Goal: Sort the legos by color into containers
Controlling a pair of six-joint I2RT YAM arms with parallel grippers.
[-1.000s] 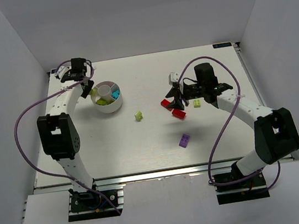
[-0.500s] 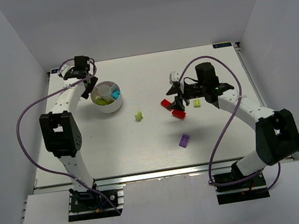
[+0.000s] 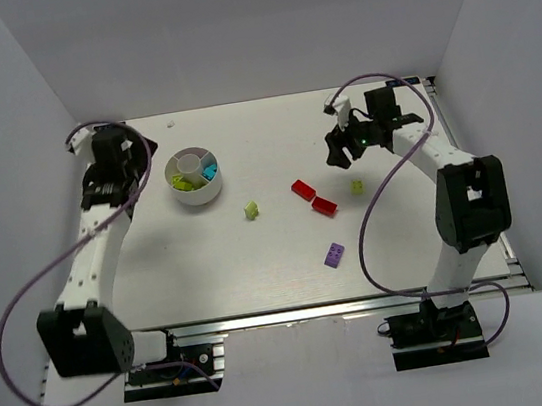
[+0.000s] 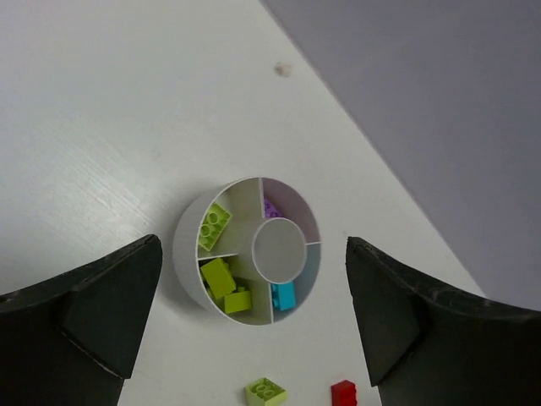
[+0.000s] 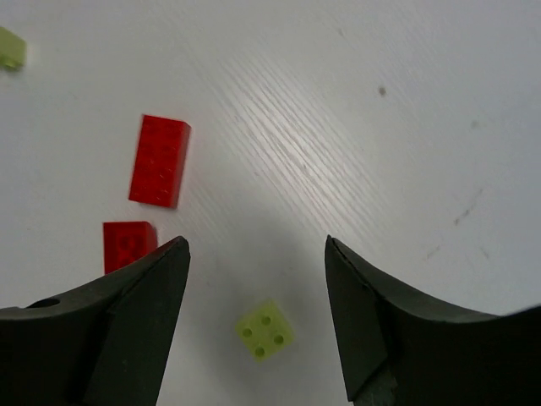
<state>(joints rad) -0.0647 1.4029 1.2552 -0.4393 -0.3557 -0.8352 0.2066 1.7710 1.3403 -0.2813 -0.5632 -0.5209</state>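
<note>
- Legos are lying loose on the counter to the right of the dish. Two red bricks are sitting close together, with a lime brick near them. A second lime brick is lying nearer the dish, and a purple brick toward the near edge.
- Inside the dish, lime pieces are sitting in two neighbouring wedges, a cyan piece in a third and a purple piece in the fourth.
- The left end effector is hanging high beside the dish, jaws standing wide apart with nothing between them.
- The right end effector is hovering above the counter, jaws likewise spread and carrying nothing. In its wrist view the lime brick is showing just below the gap, and the red bricks are off to one side.
- Judging by this, the right arm is lining up a pick, most likely that lime brick.
- A clean pick is calling for centring the gap over the brick, turning the wrist so the fingers are meeting its flat sides squarely, then dropping straight down clear of the red bricks.
- The brick is looking small and light, so closing too high is risking a slip; the fingers are needing to reach nearly to the counter first.
- With lime occupying two wedges, no wedge is showing free for red, which is worth watching.
</note>
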